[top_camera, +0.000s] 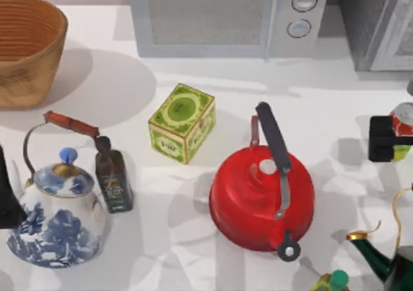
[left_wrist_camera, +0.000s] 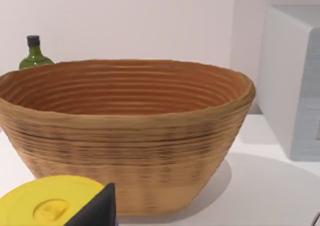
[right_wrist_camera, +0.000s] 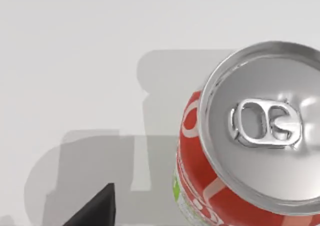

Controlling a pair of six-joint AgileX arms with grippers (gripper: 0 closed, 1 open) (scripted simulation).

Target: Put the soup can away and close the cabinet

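One dark fingertip [right_wrist_camera: 95, 208] of our right gripper [top_camera: 389, 138] showed in the right wrist view, apart from the soup can [right_wrist_camera: 255, 141]; whether the jaws were parted or closed, we could not tell. The can stood upright at the table's [top_camera: 193, 175] right edge, just beside the black gripper block, its ribbed silver lid and ring-pull gleaming above a glossy red-and-white label. Behind it, at the far right corner, sat the grey speckled cabinet [top_camera: 377, 20] with its pale framed door. Left of the can rested the round red kettle [top_camera: 261, 197]. Our left gripper [top_camera: 8, 197] hung at the left edge, facing the ridged woven basket [left_wrist_camera: 125, 131].
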